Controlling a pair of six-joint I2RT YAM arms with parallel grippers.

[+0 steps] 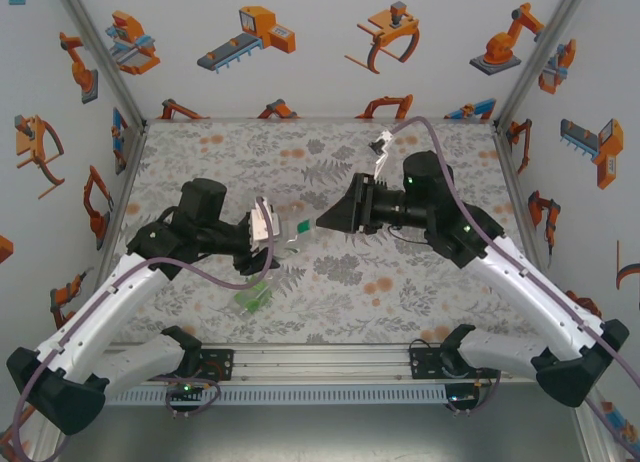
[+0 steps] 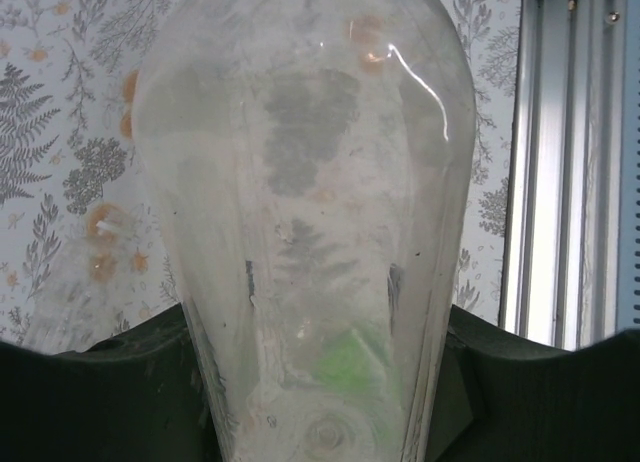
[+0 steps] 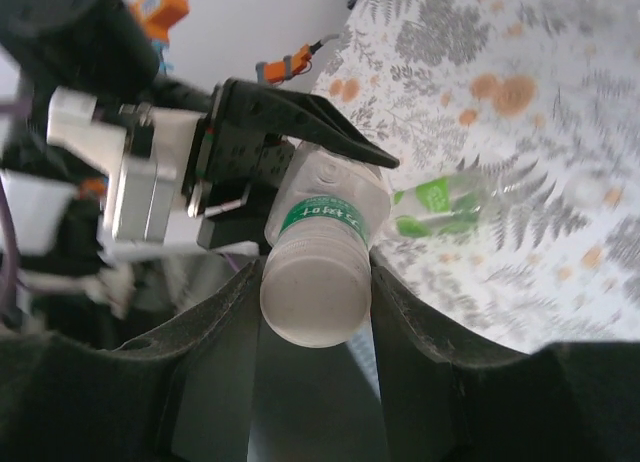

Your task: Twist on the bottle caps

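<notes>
Right wrist: right gripper (image 3: pixel 315 300) pinches cap (image 3: pixel 310 312); left gripper (image 3: pixel 300 147) grips bottle (image 3: pixel 335 197).

We see a fern-and-flower printed tabletop (image 1: pixel 400 292), white walls (image 1: pixel 320 77) bearing orange robot drawings (image 1: pixel 250 37), and an aluminium rail (image 1: pixel 320 361).

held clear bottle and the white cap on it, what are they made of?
Small clear bottle: thin plastic by the look, glossy and see-through; the floral print shows through it and a highlight streaks its shoulder. White round cap: likely moulded plastic, opaque, matte; even dull surface, no glare.
</notes>
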